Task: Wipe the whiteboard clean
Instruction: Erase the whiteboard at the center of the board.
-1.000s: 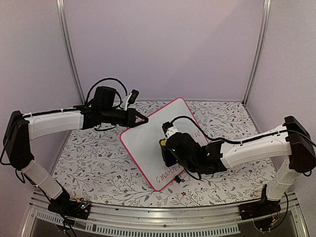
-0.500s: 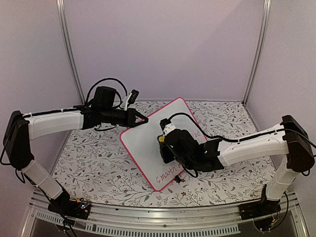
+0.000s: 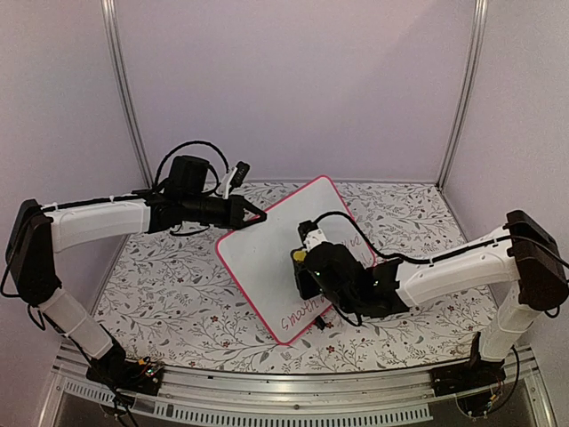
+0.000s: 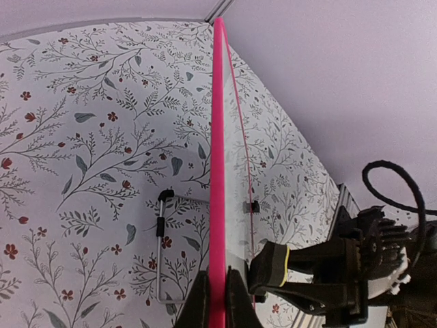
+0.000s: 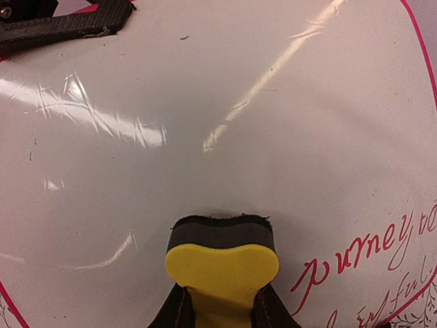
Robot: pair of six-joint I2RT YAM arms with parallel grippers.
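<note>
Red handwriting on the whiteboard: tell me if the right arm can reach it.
Probably yes: the right pincer presses the yellow block eraser on the pink-framed white board, and the red handwriting lies close beside it, nothing between.

A white rectangular board with a thin pink-red frame (image 3: 262, 262) stands tilted across the middle of the flower-patterned surface (image 3: 169, 285). It is pinched at its upper left edge by the left claw (image 3: 256, 216), whose arm bars the left rear. The right claw (image 3: 302, 260) presses a yellow foam block (image 5: 222, 263) on the board's face, its arm crossing the right front. Open surface lies left of the board and in the far right corner, and a thin wire stand (image 4: 161, 249) lies behind the board.
</note>
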